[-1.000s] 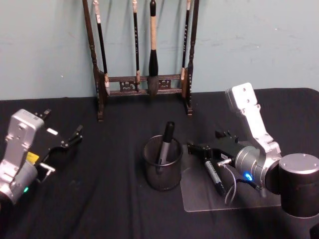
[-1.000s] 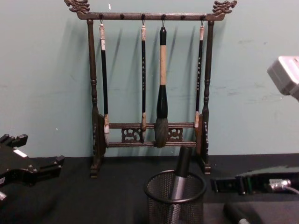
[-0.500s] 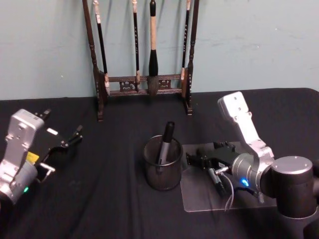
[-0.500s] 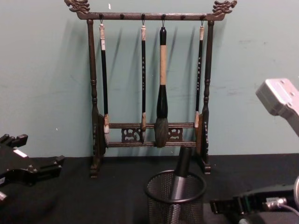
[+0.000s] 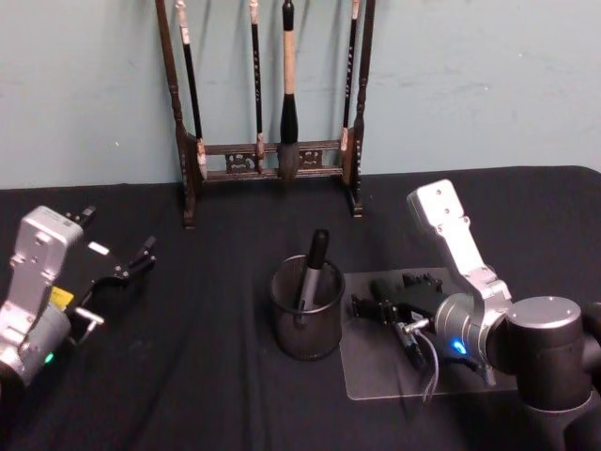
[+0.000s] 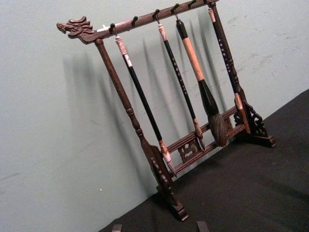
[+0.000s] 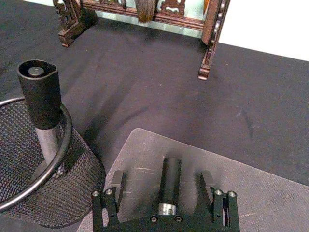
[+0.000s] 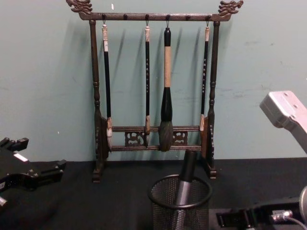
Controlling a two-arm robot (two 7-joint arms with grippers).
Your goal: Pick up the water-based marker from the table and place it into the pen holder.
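Straddling the marker [image 7: 170,176], right hand [image 7: 162,180] low, fingers [image 7: 117,182] apart, left hand [image 5: 120,282] parked, spread.

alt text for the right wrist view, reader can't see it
The open right gripper straddles a black marker lying on a grey mat, gaps on both sides. Beside the mat stands the black mesh pen holder with a second marker standing inside; a brush rack rests on the black table behind.

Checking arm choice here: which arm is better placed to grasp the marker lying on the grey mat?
Right. The right gripper is low over the mat, open fingers either side of the marker, beside the pen holder. The left gripper sits open at the far left of the table.
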